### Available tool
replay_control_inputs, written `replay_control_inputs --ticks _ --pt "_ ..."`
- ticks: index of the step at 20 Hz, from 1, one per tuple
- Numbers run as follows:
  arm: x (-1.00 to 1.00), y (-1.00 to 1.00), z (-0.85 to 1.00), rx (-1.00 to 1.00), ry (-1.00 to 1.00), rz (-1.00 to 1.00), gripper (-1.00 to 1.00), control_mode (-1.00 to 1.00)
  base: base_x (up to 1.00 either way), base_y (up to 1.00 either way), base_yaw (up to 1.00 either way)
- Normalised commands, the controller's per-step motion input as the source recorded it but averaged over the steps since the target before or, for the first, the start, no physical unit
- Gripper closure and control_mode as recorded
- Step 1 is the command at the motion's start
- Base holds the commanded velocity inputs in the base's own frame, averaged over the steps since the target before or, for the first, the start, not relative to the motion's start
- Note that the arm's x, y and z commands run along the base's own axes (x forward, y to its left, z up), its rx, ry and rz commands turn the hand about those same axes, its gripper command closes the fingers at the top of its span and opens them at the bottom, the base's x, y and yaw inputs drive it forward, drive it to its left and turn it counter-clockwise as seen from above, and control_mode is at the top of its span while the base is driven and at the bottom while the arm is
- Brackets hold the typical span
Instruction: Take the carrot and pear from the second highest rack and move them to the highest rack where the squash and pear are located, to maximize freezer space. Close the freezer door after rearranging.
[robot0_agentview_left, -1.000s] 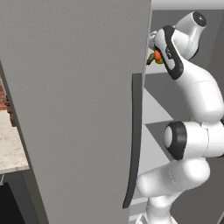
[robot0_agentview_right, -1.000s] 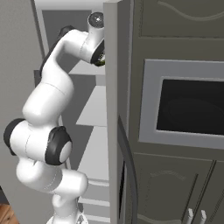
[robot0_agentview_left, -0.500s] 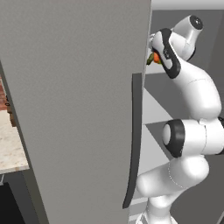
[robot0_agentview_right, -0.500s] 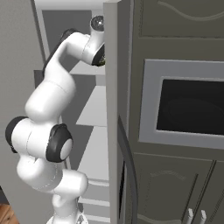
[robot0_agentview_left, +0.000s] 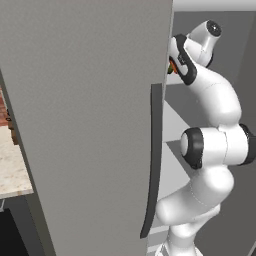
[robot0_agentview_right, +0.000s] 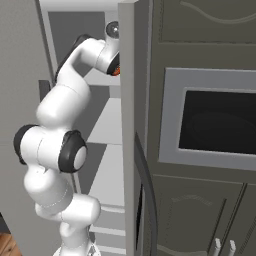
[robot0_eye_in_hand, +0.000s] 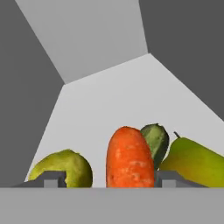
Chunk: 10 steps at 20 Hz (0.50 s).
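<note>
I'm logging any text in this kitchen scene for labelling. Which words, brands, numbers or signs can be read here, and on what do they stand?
None: no readable text in any view.
The freezer door, the wall oven and the cabinet fronts are plain.
The carrot, the squash and both pears on the highest rack carry no labels.

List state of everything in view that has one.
gripper: open, jaws clear either side of carrot
carrot: lying on rack, between the jaws
squash: on rack, behind carrot
rack: holds carrot, squash, two pears
freezer door: open
</note>
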Motion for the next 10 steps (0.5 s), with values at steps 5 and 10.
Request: replay_control_inputs --ticks 5,10 --pt "0.36 0.00 0.04 0.00 0.00 0.01 -1.00 -1.00 0.00 0.00 0.00" --pt "-0.33 -0.07 0.14 0.00 -0.01 0.02 -1.00 -1.00 0.00 0.00 0.00"
